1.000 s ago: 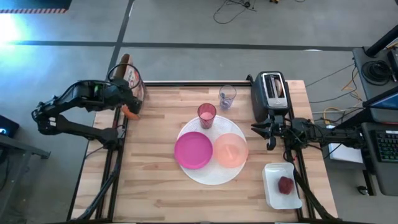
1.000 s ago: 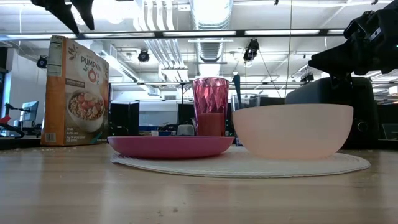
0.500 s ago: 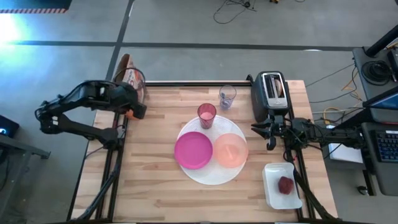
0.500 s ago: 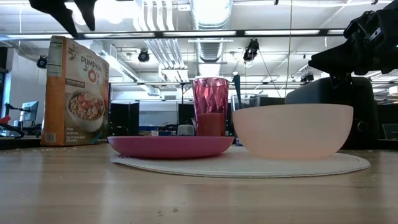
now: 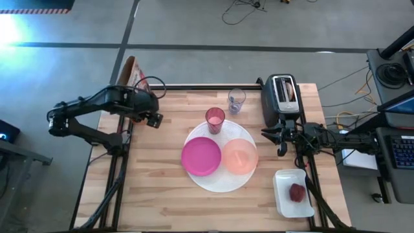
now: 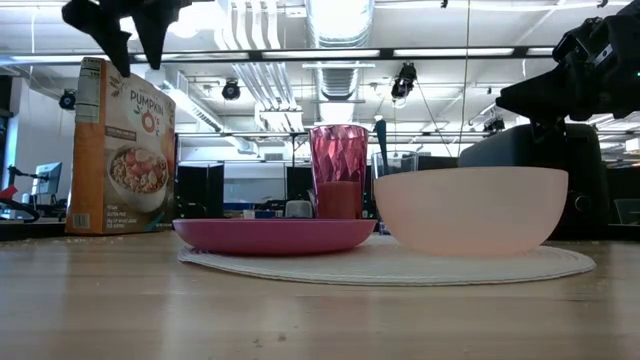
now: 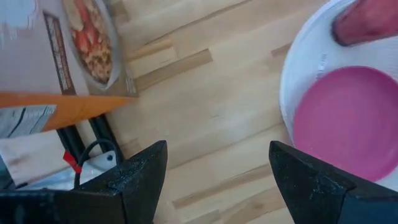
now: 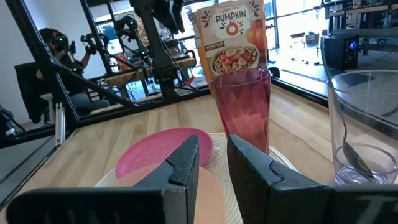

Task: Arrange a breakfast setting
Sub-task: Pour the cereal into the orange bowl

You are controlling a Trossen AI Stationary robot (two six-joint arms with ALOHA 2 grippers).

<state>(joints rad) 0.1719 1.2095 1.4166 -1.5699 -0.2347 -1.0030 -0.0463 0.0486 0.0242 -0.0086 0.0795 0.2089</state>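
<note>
A large white plate (image 5: 220, 182) lies mid-table with a magenta plate (image 5: 201, 156) and a peach bowl (image 5: 240, 156) resting on it. A pink cup (image 5: 215, 120) stands at the plate's far edge. A dark red fruit (image 5: 297, 191) lies in a white tray (image 5: 284, 206) near the right edge. My left gripper (image 5: 154, 120) hangs open over bare wood at the far left, pointing steeply down, left of the plates (image 7: 348, 124). My right gripper (image 5: 283, 141) waits level at the right edge, its fingers (image 8: 186, 155) a narrow gap apart with nothing between.
A cereal box (image 6: 120, 150) stands upright at the table's far left corner, just behind my left gripper. A clear glass (image 5: 236, 100) and a dark toaster (image 5: 283, 97) stand along the far edge. Bare wood lies along the near side and left of the plates.
My left gripper has moved from beside the cereal box toward the table's right, nearer the plates, sinking a little and tipping further downward. Its fingers have stayed open. The cereal box and the dishes have not moved.
</note>
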